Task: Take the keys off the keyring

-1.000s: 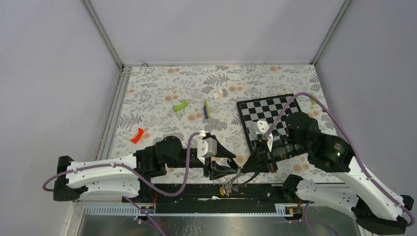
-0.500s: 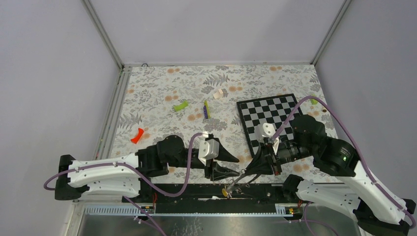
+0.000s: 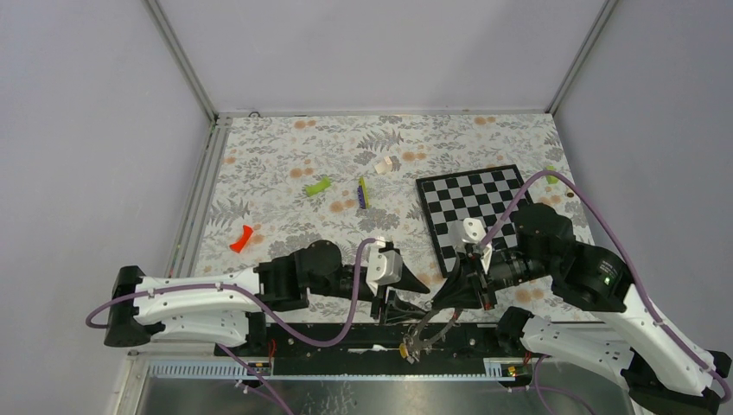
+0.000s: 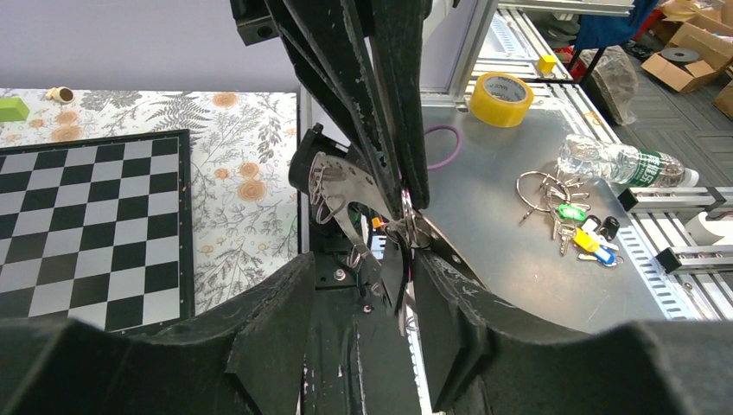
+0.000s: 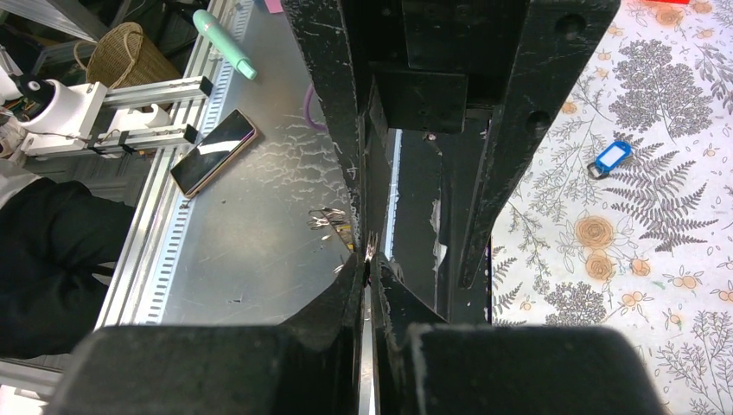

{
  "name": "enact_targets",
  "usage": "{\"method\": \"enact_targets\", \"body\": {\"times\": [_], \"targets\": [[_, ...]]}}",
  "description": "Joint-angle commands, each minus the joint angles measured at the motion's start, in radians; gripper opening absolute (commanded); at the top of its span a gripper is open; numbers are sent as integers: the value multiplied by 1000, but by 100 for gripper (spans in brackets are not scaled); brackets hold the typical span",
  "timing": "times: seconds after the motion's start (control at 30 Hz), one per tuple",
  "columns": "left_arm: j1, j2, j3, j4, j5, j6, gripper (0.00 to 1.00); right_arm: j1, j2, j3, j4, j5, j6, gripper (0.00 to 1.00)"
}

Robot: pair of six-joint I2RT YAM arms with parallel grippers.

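Note:
The keyring [image 3: 427, 332] hangs over the black rail at the table's near edge, with a small orange-yellow tagged key [image 3: 404, 348] dangling from it. My right gripper [image 3: 450, 302] is shut on the ring's thin metal edge [image 5: 370, 249]. In the left wrist view the ring [image 4: 404, 210] and silvery key blades [image 4: 341, 181] hang from the right gripper's fingers. My left gripper [image 4: 363, 264] is open, its jaws standing just below and either side of the ring; it also shows in the top view [image 3: 404, 298]. A blue-tagged key [image 5: 609, 160] and a red tag [image 3: 241, 239] lie loose on the floral cloth.
The checkered board [image 3: 474, 210] lies behind my right arm. A lime-green block [image 3: 318, 186] and the thin stick [image 3: 363, 192] lie mid-table. Off the table lie a tape roll [image 4: 501, 86], a bottle [image 4: 624, 161], another bunch of keys [image 4: 570, 220] and a phone [image 5: 213, 151].
My left gripper has moved right, closing in on the ring. My right gripper has barely moved, and the ring still hangs over the front rail.

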Motion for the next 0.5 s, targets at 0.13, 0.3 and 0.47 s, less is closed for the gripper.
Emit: {"method": "enact_targets", "body": {"times": [0.13, 0.3, 0.47], "targets": [[-17, 10, 42, 152, 61, -36, 53, 7, -7, -22, 47, 1, 1, 0], [-28, 10, 31, 190, 71, -52, 56, 7, -9, -29, 47, 12, -4, 0], [-38, 21, 17, 194, 59, -57, 56, 7, -9, -24, 52, 12, -1, 0]]}}
